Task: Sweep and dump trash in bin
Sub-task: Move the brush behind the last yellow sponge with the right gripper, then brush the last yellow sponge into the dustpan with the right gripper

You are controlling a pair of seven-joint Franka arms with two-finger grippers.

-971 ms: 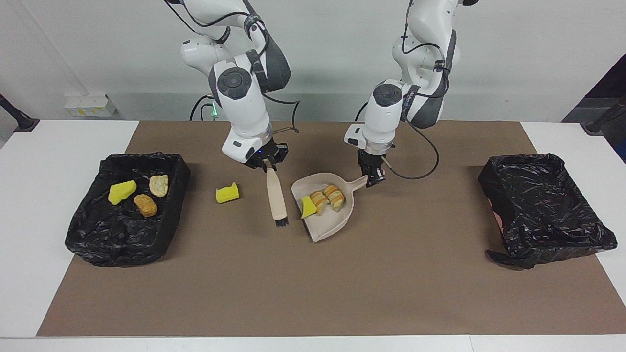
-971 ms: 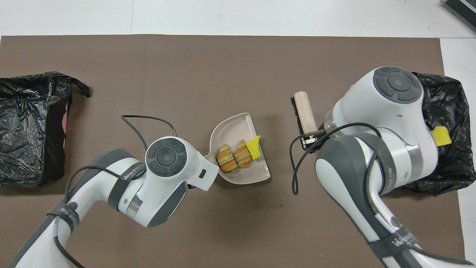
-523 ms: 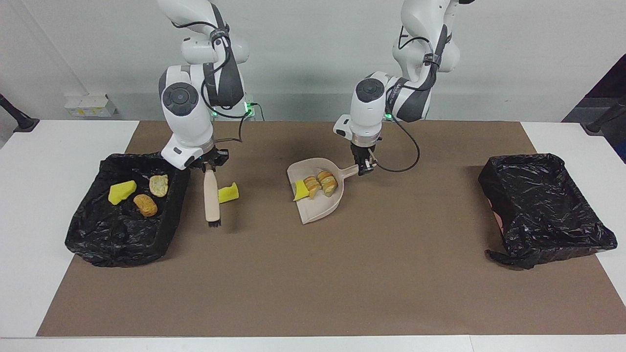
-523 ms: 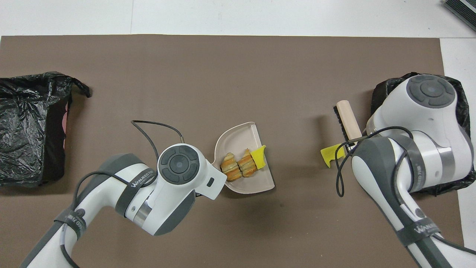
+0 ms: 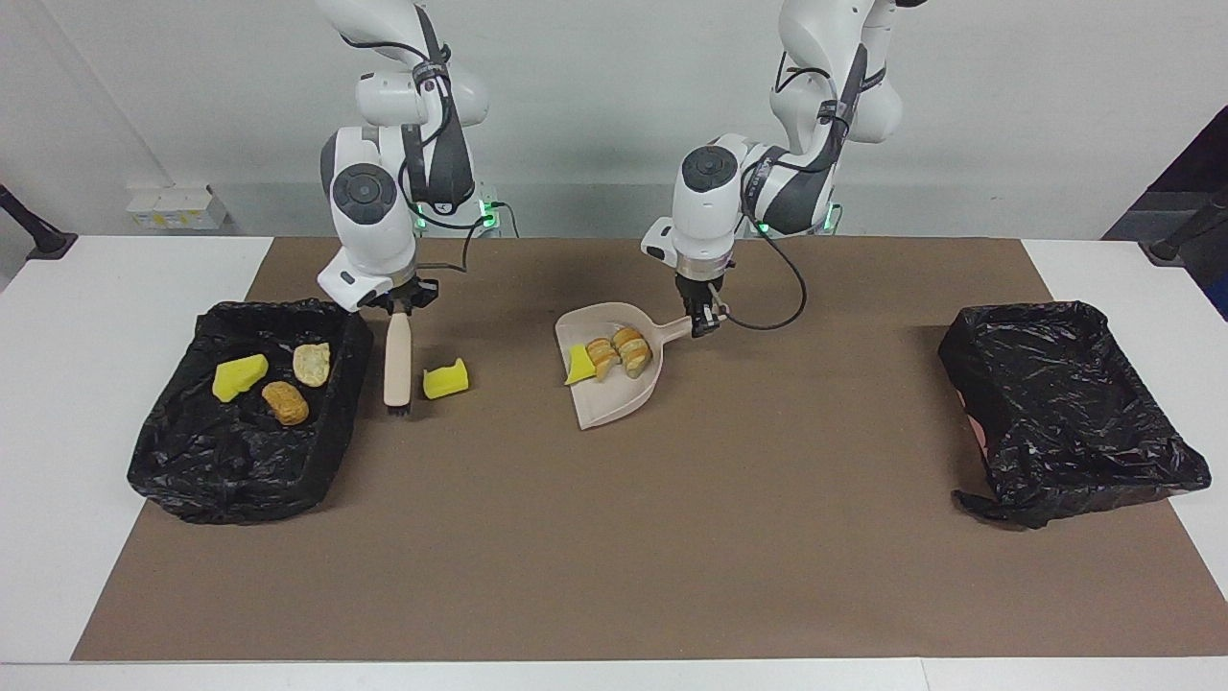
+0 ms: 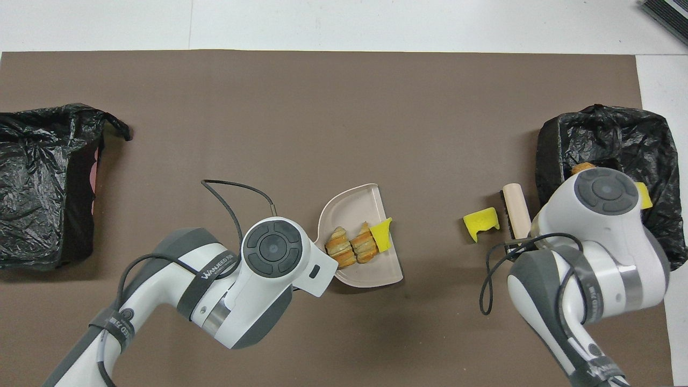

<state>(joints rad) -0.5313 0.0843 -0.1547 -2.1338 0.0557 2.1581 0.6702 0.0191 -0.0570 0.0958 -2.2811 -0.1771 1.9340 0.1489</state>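
My left gripper [image 5: 703, 321] is shut on the handle of the beige dustpan [image 5: 604, 408], near the middle of the brown mat. In the pan lie two croissant pieces [image 5: 619, 351] and a yellow chunk [image 5: 578, 366]; they also show in the overhead view [image 6: 352, 247]. My right gripper [image 5: 400, 305] is shut on the beige brush [image 5: 396, 357], which hangs bristles down between a loose yellow chunk [image 5: 446, 379] on the mat and the black-lined bin [image 5: 182, 461] at the right arm's end. That bin holds a yellow chunk [image 5: 240, 376] and two bread pieces [image 5: 311, 364].
A second black-lined bin [image 5: 1065, 413] stands at the left arm's end of the table. The mat [image 5: 614, 557] covers most of the white table. In the overhead view both wrists hide their fingers.
The right arm carried the brush from beside the dustpan past the loose yellow chunk to its bin side. The left arm drew the dustpan a little toward the robots and the right arm's end.
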